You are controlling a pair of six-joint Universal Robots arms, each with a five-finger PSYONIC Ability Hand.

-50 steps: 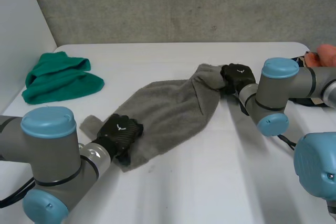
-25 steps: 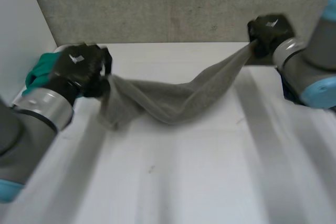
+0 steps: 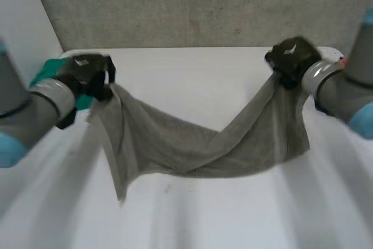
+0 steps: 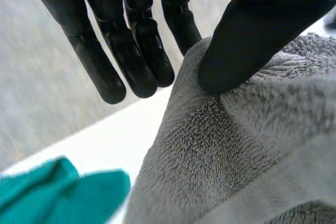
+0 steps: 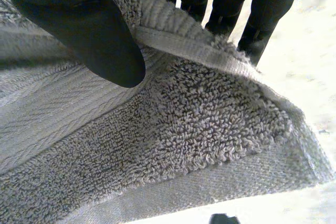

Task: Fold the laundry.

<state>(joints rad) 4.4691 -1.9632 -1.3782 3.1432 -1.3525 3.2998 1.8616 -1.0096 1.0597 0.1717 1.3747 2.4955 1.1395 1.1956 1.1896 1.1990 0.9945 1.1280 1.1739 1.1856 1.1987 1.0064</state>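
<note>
Raised, right robot hand (image 3: 291,56) pinches hanging towel (image 3: 192,144), apparently at its corner.

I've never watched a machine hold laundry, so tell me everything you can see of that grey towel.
The grey towel is thick looped terry with a flat woven band along its hem. It hangs spread between two hands above the white table: the left hand pinches one upper end between thumb and fingers, the right hand the other. Its middle sags in soft folds, low over the table; whether it touches there is unclear. A loose corner dangles below the left hand.
</note>
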